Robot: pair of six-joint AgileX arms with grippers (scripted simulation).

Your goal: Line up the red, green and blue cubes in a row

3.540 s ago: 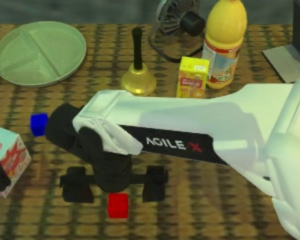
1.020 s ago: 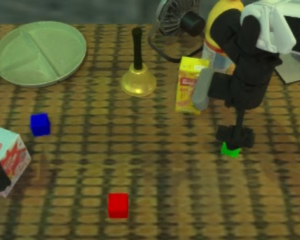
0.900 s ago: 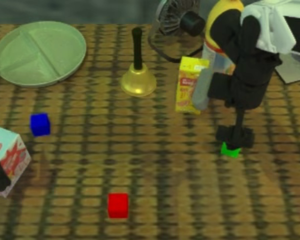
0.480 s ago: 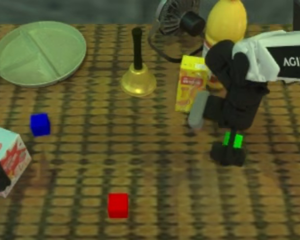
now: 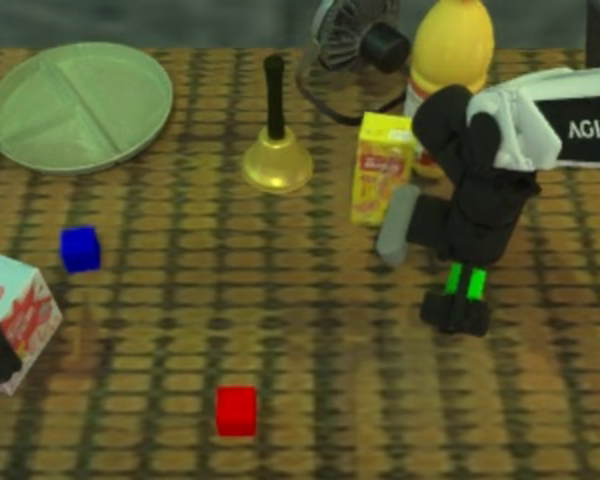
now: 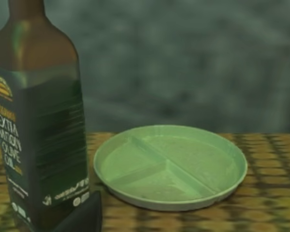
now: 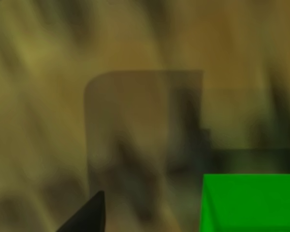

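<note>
- Top view: the right gripper (image 5: 458,312) hung over the table, below and to the right of the yellow juice carton (image 5: 382,166). Its fingers were open around the green cube (image 5: 463,281), which showed as two green slivers between the black fingers. The cube was not yet clear of the table.
- Top view: the red cube (image 5: 236,410) lay well below and left of the carton. The blue cube (image 5: 79,248) lay far to the carton's left, near the red-and-white box (image 5: 20,315) at the table's left edge. No two cubes were adjacent; the row was not yet formed.
- Top view: the brass bell (image 5: 276,150) stood just left of the carton. In my judgement, the carry toward the red cube should pass below the carton and the bell, with the cube set down level beside the red one, faces parallel and grip released only once it rests flat.
- Left wrist view: the left arm was parked; only a dark oil bottle (image 6: 41,121) and the green divided plate (image 6: 170,166) showed. Its fingers' state could not be told.
- Right wrist view: the green cube (image 7: 251,203) filled one corner, with a dark fingertip (image 7: 89,217) apart from it.
</note>
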